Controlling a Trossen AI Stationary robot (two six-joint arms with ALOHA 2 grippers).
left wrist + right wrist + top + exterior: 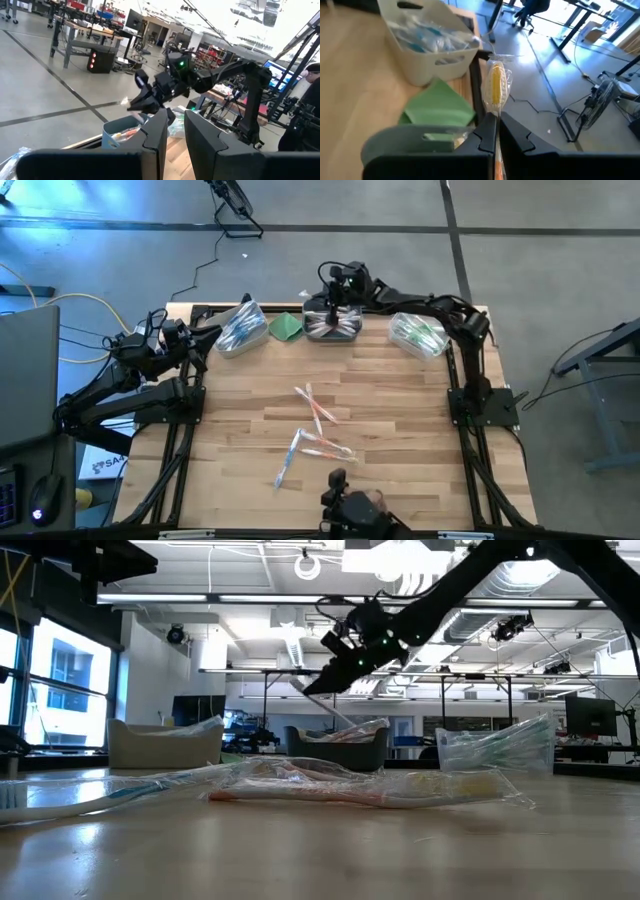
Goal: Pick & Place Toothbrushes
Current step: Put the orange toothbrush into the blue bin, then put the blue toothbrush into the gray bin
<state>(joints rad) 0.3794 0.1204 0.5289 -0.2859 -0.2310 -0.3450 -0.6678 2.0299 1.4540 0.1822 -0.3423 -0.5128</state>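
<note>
Three bins stand along the table's far edge: left (240,328), middle (333,323) and right (418,335), each with wrapped toothbrushes inside. Several more toothbrushes (318,435) lie loose on the middle of the table, seen up close in the low view (370,790). My right gripper (497,120) hangs over the middle bin (395,145), shut on a wrapped toothbrush with a yellow-orange part (496,87). My left gripper (175,130) waits raised at the table's left side, slightly open, with nothing between its fingers. My right gripper pinches the wrapped toothbrush between its two fingers. The toothbrush runs along the fingers, and its yellow-orange end (495,107) sticks out past the fingertips. It is lifted clear, above the middle bin's rim, and the fingers slant downward (315,685).
A folded green cloth (287,327) lies between the left and middle bins, also in the right wrist view (437,107). The right arm (440,310) stretches along the far edge over the right bin. A camera mount (350,505) stands at the near edge.
</note>
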